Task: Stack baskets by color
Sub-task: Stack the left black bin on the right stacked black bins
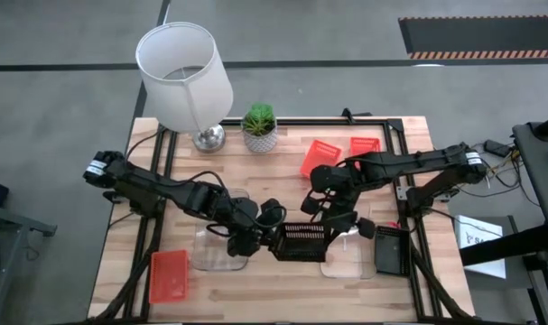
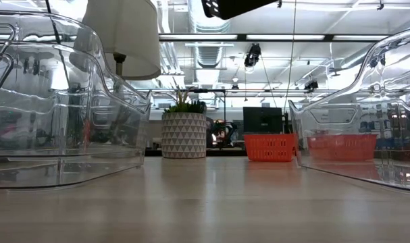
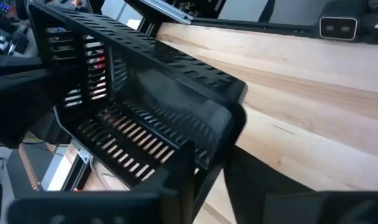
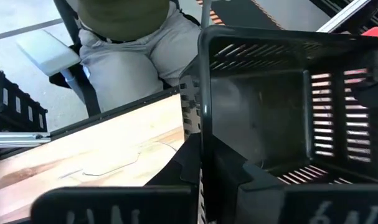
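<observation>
Table: pale wood planks (image 1: 255, 289), smooth, inside a dark metal frame
Clear baskets: glossy see-through bins (image 1: 221, 248) and (image 1: 346, 257) at the near edge
Black basket: slotted plastic (image 1: 302, 241), held off the table between both arms
Left claw: (image 1: 272, 236) at its left rim; open or pinched, cannot tell
Right claw: (image 1: 339, 219) pinched shut on its right rim
Other black basket: (image 1: 393, 250) near right
Orange baskets: one near left (image 1: 169, 275), two far right (image 1: 320, 156), (image 1: 365, 144)
Far edge: patterned white pot (image 1: 260, 137), white lampshade (image 1: 183, 74)
Room: grey floor, ducted ceiling (image 2: 218, 50); a seated person (image 4: 129, 43) beside the table
</observation>
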Robot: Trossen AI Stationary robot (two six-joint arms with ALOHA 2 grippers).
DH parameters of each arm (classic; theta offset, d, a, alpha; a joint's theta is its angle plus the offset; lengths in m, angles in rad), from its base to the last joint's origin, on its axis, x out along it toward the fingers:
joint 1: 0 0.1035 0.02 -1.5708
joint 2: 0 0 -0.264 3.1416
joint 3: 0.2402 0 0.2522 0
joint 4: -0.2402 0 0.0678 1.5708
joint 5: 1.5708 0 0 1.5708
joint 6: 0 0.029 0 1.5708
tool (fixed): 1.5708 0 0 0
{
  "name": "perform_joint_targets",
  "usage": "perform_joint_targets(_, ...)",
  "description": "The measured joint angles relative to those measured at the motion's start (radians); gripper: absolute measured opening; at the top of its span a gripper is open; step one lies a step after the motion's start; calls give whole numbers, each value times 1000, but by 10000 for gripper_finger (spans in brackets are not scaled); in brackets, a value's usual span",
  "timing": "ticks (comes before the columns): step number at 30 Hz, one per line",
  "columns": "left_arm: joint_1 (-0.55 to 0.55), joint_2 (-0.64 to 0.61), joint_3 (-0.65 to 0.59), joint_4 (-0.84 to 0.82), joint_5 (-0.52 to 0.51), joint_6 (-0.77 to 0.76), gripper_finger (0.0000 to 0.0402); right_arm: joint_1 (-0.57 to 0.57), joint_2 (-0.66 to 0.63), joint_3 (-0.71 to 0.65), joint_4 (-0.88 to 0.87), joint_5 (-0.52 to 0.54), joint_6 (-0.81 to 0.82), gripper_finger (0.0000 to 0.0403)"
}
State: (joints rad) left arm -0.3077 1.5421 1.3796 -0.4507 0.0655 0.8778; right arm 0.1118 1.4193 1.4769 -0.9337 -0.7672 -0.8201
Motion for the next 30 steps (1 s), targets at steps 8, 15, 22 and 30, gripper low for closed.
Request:
perform_joint_targets(8,0,-27,0,-83,-193,-19,125,1,-2,1,-16,101,130,8)
perform_joint_targets(15,2,-74,0,-183,-405,-115,132,1,-12,2,-75,270,328,8)
perform_joint_targets(22,3,-104,0,-211,-497,-189,132,3,-39,2,-164,509,567,8)
perform_joint_targets(30,7,-117,0,-166,-627,-348,132,35,-91,2,-375,762,866,8)
